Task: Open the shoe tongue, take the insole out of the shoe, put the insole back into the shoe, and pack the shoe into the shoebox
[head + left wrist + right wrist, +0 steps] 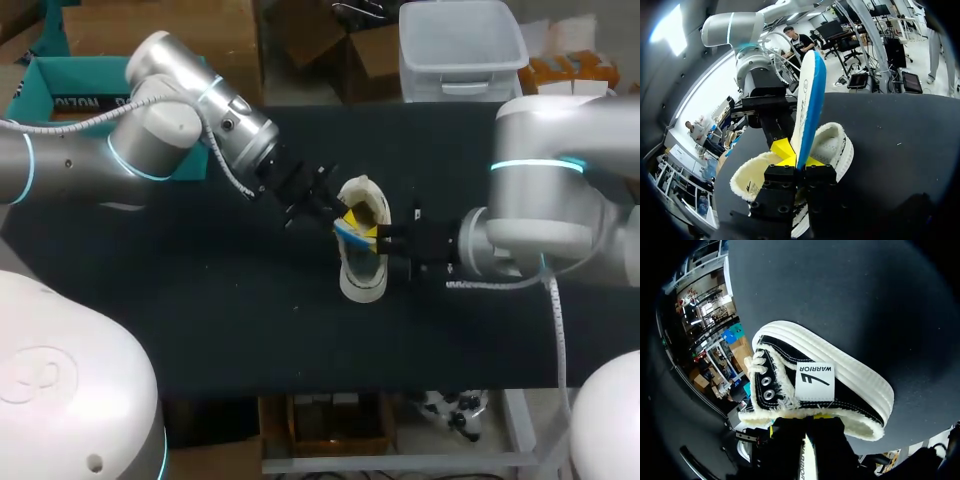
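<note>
While opposed, arms at shoe (362,278), insole (810,100).

Insole (809,100) upright in shoe (832,145), between left fingers (780,176)

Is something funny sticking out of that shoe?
Yes. The insole stands on edge, poking up out of the shoe instead of lying flat inside, pinched in the left gripper. Nothing looks torn or spilled.
</note>
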`<action>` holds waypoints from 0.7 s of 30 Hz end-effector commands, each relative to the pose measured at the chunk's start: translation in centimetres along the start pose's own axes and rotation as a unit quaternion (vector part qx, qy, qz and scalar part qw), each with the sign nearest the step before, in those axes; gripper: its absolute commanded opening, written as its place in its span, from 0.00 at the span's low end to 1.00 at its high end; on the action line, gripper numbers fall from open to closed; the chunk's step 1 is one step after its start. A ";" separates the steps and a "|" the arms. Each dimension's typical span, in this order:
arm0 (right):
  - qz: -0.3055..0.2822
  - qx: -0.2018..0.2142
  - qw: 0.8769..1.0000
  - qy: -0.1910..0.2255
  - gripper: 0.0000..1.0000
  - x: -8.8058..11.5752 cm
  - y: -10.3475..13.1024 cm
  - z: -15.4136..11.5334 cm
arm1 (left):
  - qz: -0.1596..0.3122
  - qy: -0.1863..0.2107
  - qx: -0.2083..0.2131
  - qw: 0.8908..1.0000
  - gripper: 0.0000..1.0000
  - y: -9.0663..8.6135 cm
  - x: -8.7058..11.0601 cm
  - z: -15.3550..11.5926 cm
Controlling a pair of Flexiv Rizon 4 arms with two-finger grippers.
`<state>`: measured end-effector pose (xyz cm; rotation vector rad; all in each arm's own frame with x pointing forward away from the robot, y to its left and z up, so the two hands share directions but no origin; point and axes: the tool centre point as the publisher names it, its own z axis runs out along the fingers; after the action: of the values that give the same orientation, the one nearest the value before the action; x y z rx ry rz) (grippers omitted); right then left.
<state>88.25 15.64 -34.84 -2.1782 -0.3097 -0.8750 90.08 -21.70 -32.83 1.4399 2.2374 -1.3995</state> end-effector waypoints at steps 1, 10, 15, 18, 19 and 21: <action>0.001 -0.001 1.000 -0.005 0.00 0.6 -0.5 0.4 | -0.002 0.002 0.003 1.000 0.00 0.6 -0.2 1.0; 0.008 -0.010 1.000 -0.001 0.00 0.4 -0.1 -0.3 | 0.003 0.008 0.013 1.000 0.46 -0.7 0.3 0.5; 0.011 -0.012 1.000 0.003 0.00 0.3 0.4 -0.6 | 0.007 0.003 0.016 1.000 0.24 -1.2 0.3 0.0; 0.015 -0.012 1.000 0.007 0.00 0.2 0.7 -0.7 | 0.007 0.002 0.017 1.000 0.29 -1.4 0.3 -0.3; 0.016 -0.011 1.000 0.008 0.00 0.1 0.7 -0.7 | 0.007 0.001 0.017 1.000 0.29 -1.4 0.4 -0.4; 0.018 -0.012 1.000 0.009 0.00 0.1 0.9 -0.7 | 0.008 0.002 0.020 1.000 0.27 -1.6 0.5 -0.6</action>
<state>88.55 14.81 -34.64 -2.2012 -0.2579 -0.8692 88.92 -21.44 -31.90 1.4740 2.2107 -1.4463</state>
